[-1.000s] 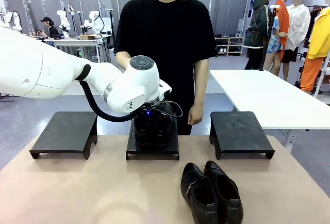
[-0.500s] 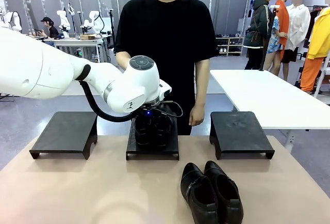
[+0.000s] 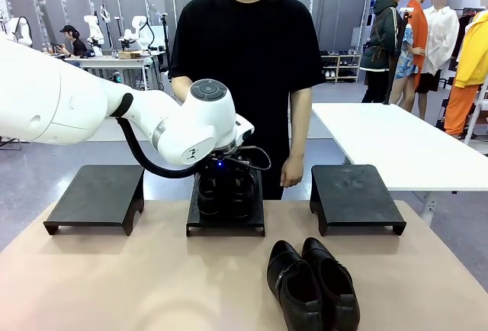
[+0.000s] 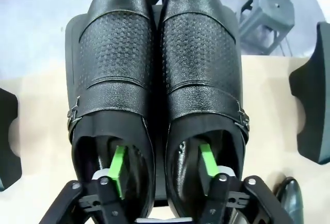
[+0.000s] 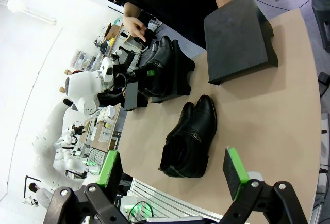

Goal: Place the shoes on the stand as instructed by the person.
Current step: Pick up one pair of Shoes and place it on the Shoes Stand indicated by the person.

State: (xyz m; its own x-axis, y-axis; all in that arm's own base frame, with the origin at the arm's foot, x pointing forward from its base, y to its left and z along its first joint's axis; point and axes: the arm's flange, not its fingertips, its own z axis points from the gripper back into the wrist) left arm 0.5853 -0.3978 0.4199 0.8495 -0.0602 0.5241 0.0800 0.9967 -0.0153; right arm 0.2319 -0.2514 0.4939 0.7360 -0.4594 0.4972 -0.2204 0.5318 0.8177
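One pair of glossy black shoes [image 3: 221,194] stands on the middle black stand [image 3: 226,226], toes toward the person [image 3: 244,56]. My left gripper [image 4: 162,164] hangs over the pair [image 4: 160,69] with one green pad [image 4: 118,163] inside each shoe's opening. The pads stand off the inner walls, so it is open. The second pair [image 3: 313,285] lies on the table near the front edge, right of centre. My right gripper [image 5: 172,176] hovers open and empty high to the side of that pair [image 5: 188,136].
Two bare black stands flank the middle one, the left stand [image 3: 95,194] and the right stand [image 3: 354,194]. The person stands behind the middle stand, one hand [image 3: 288,171] hanging at the table's far edge. A white table [image 3: 396,140] is beyond on the right.
My left wrist has risen a little above the middle stand. The shoes on the stand and the pair on the table have not moved.
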